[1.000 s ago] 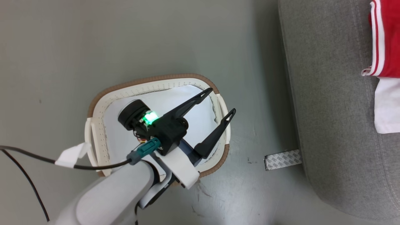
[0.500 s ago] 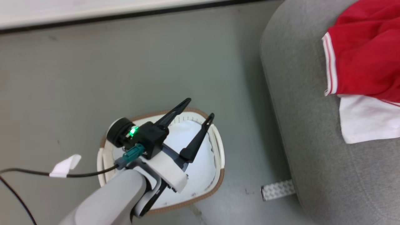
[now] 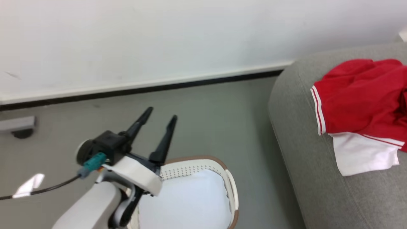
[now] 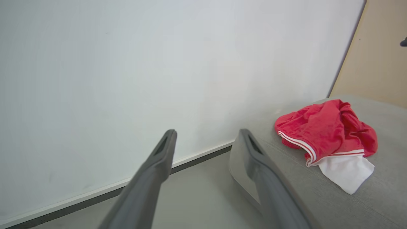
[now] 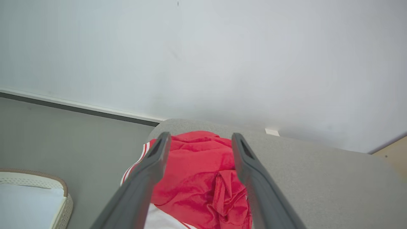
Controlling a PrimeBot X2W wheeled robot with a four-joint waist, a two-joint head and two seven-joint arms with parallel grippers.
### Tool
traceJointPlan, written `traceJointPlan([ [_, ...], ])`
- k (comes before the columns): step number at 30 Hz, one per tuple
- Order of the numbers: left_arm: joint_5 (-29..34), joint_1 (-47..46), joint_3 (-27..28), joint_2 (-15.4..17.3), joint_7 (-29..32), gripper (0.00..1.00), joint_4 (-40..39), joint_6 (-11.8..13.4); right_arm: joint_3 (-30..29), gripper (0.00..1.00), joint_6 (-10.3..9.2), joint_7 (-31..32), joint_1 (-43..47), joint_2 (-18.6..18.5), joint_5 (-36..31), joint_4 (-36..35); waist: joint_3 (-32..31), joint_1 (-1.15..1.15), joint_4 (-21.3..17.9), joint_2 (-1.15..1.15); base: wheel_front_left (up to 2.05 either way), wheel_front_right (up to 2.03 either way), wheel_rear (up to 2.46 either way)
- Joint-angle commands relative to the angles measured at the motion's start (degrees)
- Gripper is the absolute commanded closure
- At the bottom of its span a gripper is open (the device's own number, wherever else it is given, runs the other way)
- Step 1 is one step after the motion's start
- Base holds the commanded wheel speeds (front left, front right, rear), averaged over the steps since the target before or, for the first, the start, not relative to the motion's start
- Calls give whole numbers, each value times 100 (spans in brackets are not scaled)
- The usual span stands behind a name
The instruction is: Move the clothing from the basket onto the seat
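The red clothing [image 3: 359,92] with a white panel and thin white stripes lies crumpled on the grey sofa seat [image 3: 305,152] at the right. It shows as well in the left wrist view [image 4: 324,133] and the right wrist view [image 5: 197,171]. The cream basket [image 3: 203,168] with a brown rim stands on the floor at the bottom centre, holding a pale flat cushion [image 3: 187,203] and no red fabric. My left gripper [image 3: 160,116] is open and empty, raised above the basket's far left side. My right gripper [image 5: 198,136] is open, hovering above the clothing, nothing between its fingers.
A white wall [image 3: 159,38] with a dark baseboard runs behind the grey floor [image 3: 206,111]. A grey fitting [image 3: 17,125] sits at the wall's foot on the left. A black cable with white tape [image 3: 28,186] trails from my left arm.
The head camera has tilted up, bringing the wall into view and pushing the basket to the bottom edge. My left gripper has risen from inside the basket and its fingers are still fully open.
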Motion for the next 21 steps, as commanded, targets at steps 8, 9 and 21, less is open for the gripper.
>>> traceJointPlan([
  [8,-384,725,768,265,-40,0,-3,185,-449,0,-13,-950,916,511,-584,-743,-555,2,365,0,0,0,0],
  [9,-396,830,876,272,-41,0,-24,214,-517,0,-13,-1030,1035,594,-657,-792,-591,2,388,0,0,0,0],
  [21,-106,2065,1980,-140,-40,0,-286,267,-1792,0,-13,-2399,2980,2242,-1754,-1241,-855,2,652,0,0,0,0],
])
